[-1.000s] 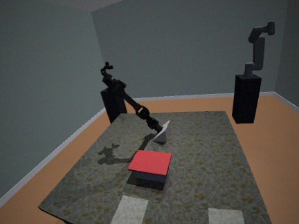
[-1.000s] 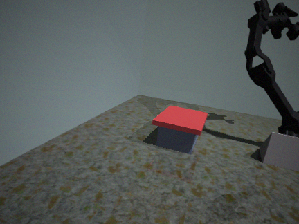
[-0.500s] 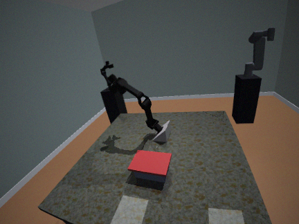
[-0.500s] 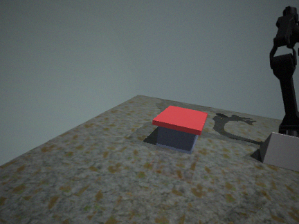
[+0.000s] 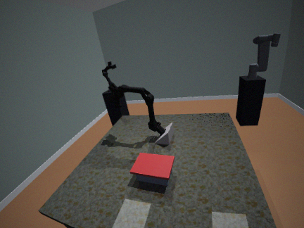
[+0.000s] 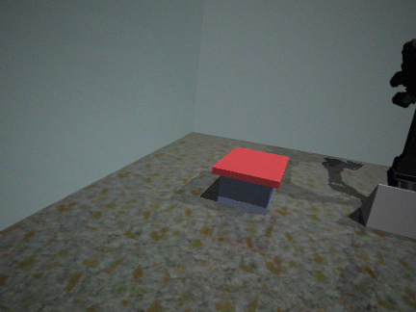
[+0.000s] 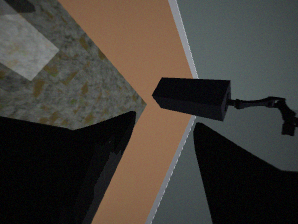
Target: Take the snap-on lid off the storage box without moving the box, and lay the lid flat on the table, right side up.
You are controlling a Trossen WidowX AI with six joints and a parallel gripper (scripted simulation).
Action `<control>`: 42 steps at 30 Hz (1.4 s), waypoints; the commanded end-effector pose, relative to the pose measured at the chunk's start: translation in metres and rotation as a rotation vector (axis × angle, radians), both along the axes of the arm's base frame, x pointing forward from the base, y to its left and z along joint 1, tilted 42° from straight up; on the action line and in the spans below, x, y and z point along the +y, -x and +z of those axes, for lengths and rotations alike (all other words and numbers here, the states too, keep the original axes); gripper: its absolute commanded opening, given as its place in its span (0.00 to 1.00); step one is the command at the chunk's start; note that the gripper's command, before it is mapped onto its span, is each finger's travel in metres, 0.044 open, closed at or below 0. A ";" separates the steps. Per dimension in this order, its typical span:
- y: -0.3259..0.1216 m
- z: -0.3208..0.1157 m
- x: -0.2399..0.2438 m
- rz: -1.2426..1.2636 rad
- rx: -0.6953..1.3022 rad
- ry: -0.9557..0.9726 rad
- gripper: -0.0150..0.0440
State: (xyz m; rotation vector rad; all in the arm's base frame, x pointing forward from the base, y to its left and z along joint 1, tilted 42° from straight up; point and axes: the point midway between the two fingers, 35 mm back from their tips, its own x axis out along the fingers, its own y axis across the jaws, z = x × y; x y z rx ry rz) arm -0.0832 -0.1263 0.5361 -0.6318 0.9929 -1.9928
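Note:
The red lid (image 5: pixel 153 165) (image 6: pixel 252 166) lies level, smooth top up, on the blue-grey storage box (image 5: pixel 151 180) (image 6: pixel 246 193) and overhangs its walls. The box stands on the table (image 5: pixel 197 176) (image 6: pixel 144 250) (image 7: pixel 75 85). My gripper (image 6: pixel 396 91) (image 7: pixel 164 122) is partly open, with nothing between its fingers. It is raised above the table, well away from the lid and box. In the top view its fingers merge with the dark shapes behind. The wrist view shows neither lid nor box.
My arm rises from a pale wedge-shaped mount (image 5: pixel 167 136) (image 6: pixel 395 209). A black pedestal (image 5: pixel 114 112) (image 7: pixel 192 97) with another arm stands beyond the table. A second pedestal (image 5: pixel 250 102) with a grey arm stands at the right. Bright patches (image 5: pixel 131 212) lie on the tabletop.

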 end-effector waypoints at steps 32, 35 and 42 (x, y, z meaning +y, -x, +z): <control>-0.357 -0.229 -0.061 0.665 -1.188 -0.363 0.65; -0.377 -0.249 -0.037 0.671 -1.236 -0.406 0.65; -0.416 -0.316 0.050 0.679 -1.353 -0.530 0.65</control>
